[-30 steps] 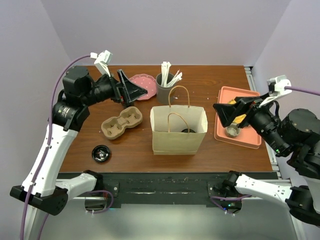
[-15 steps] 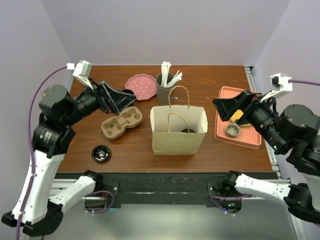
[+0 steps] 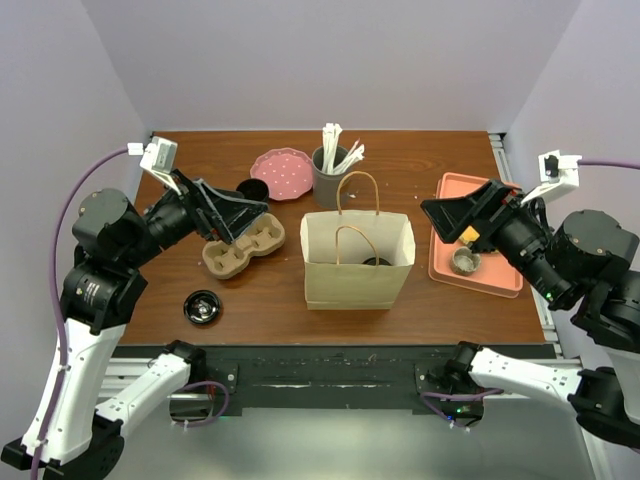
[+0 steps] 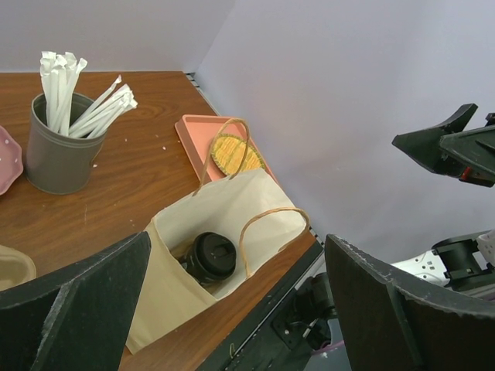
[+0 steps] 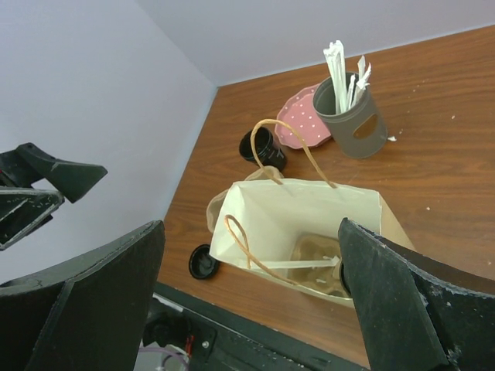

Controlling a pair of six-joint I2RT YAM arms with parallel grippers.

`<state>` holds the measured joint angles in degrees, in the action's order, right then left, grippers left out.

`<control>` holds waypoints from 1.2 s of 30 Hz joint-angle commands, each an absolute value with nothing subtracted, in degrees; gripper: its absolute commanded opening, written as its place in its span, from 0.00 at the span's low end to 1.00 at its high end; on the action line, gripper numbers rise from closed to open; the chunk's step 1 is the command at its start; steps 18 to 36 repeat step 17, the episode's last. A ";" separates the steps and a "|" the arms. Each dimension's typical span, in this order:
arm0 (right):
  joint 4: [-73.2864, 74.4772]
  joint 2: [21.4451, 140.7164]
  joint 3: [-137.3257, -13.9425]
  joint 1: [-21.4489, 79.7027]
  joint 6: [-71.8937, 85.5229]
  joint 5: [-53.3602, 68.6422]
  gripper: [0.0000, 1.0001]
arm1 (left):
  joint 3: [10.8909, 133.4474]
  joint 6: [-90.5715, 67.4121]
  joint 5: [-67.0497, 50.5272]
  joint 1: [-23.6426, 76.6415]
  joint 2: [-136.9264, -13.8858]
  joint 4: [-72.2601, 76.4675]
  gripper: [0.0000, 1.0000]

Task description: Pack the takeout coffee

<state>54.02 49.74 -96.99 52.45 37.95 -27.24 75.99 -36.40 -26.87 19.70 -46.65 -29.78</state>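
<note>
The left gripper (image 4: 237, 239) has its jaws spread wide and holds nothing. The right gripper (image 5: 251, 224) is just as wide and empty. Both hang clear of the brown wooden table (image 3: 420, 160). Below and between them stands the tan paper bag with twine handles (image 3: 357, 268). The left wrist view looks into the bag, where the small black lidded takeout coffee cup (image 4: 209, 256) sits at the bottom, lid up, long axis roughly vertical. The right wrist view does not show it clearly, but shows a lidless black cup (image 5: 260, 144) beyond the bag.
</note>
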 commanded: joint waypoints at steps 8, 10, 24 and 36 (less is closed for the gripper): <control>54.23 48.96 -96.07 52.29 42.36 -27.60 0.99 | 78.49 -35.86 -28.91 19.95 -47.02 -28.83 1.00; 54.23 48.69 -95.71 52.29 42.54 -27.60 0.99 | 78.66 -35.86 -29.09 19.95 -46.93 -28.83 1.00; 53.70 48.43 -95.01 52.29 42.80 -27.60 0.99 | 79.19 -35.77 -29.35 19.95 -46.85 -28.83 1.00; 53.70 48.43 -95.01 52.29 42.80 -27.60 0.99 | 79.19 -35.77 -29.35 19.95 -46.85 -28.83 1.00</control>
